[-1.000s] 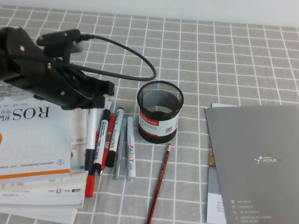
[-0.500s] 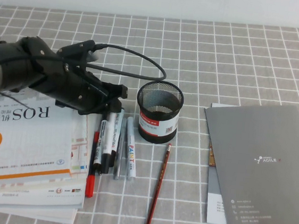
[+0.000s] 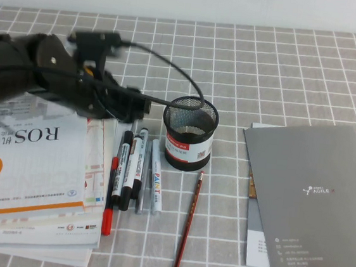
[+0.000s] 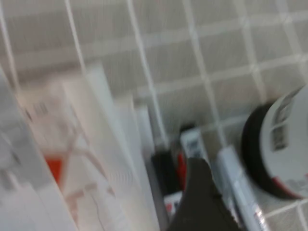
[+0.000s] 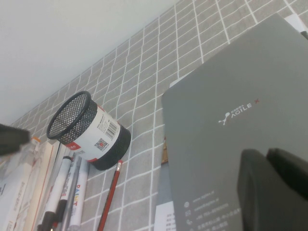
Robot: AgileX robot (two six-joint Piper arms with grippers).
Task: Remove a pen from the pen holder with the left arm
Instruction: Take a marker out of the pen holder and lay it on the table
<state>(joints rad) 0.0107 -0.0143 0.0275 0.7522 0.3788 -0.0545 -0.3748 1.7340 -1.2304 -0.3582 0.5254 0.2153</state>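
Observation:
The black mesh pen holder (image 3: 189,133) stands upright mid-table and looks empty; its label side shows in the right wrist view (image 5: 89,130). Several markers (image 3: 133,168) lie side by side on the cloth just left of it, none held. My left gripper (image 3: 139,105) hovers just behind the markers' caps, left of the holder, open with nothing in it. In the left wrist view one dark finger (image 4: 198,197) shows above the blurred markers, with the holder (image 4: 281,144) beside it. My right gripper (image 5: 266,153), shut, rests over the grey booklet; it is out of the high view.
A stack of books with a ROS cover (image 3: 27,175) lies under the left arm. A red pencil (image 3: 187,224) lies in front of the holder. The grey booklet (image 3: 305,198) on papers covers the right side. A black cable (image 3: 171,75) arcs from the left arm to the holder's rim.
My left gripper has lifted off the row of markers, moved back toward the holder's left side, and its jaws have widened. A black-and-white marker now lies free in the row.

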